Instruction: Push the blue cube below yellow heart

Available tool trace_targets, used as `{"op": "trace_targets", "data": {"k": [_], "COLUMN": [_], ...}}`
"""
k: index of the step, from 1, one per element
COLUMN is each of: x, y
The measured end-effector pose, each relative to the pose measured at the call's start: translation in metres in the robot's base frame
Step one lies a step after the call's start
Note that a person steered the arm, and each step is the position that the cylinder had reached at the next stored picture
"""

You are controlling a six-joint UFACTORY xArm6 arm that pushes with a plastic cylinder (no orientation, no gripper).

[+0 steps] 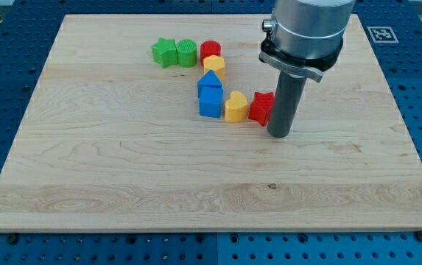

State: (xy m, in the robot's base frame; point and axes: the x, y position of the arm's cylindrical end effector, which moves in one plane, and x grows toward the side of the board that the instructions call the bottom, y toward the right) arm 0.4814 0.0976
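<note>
The blue cube (211, 101) sits near the board's middle, touching the left side of the yellow heart (235, 107). A red star-shaped block (261, 107) touches the heart's right side. My tip (280, 135) rests on the board just right of the red block and slightly toward the view's bottom, well right of the blue cube. A second blue block with a peaked top (209, 79) sits directly above the blue cube.
Toward the view's top are a yellow block (214, 66), a red cylinder (210, 50), a green cylinder (186, 52) and a green star (164, 52). The wooden board (122, 169) lies on a blue perforated table.
</note>
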Motion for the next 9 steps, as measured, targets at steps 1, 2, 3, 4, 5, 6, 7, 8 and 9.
{"op": "trace_targets", "data": {"k": [1,2,3,4,5,6,7,8,9], "x": [0.000,0.000,0.000,0.011,0.044,0.051,0.044,0.021,0.001], "y": [0.001,0.002,0.002,-0.001,-0.012,-0.046,-0.109,-0.141,-0.144]}}
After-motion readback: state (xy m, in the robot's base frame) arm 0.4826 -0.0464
